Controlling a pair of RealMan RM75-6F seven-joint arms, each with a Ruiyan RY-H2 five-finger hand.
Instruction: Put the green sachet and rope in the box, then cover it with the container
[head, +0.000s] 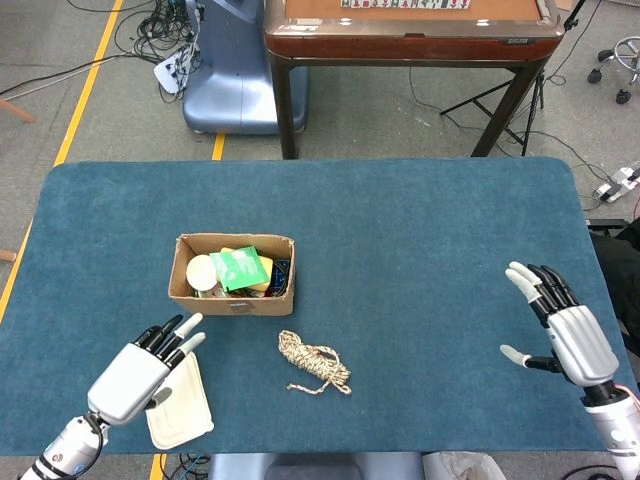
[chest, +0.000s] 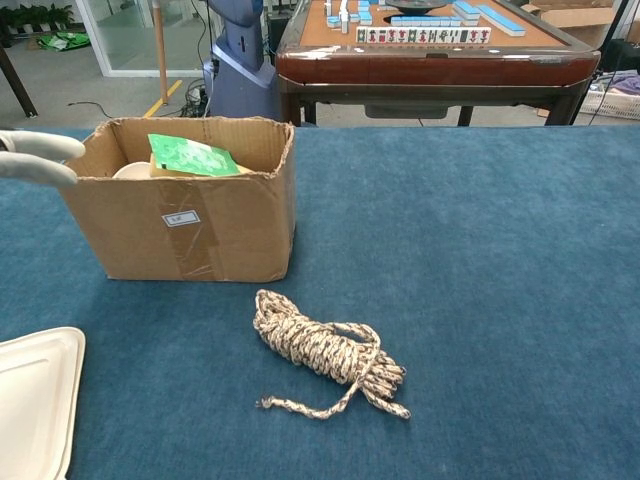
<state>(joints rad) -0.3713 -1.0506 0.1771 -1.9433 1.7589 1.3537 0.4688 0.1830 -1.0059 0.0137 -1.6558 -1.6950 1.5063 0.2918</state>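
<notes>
Head view: looking steeply down from above, taking in the whole table.
Chest view: looking forward from low and close.
Shared: both are showing the box and rope.

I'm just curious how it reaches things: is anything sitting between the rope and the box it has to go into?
Nothing visible does. The rope lies on bare table just in front of the box, with only blue cloth between them. The box's top is open, though the sachet and other items already lie inside.
</notes>
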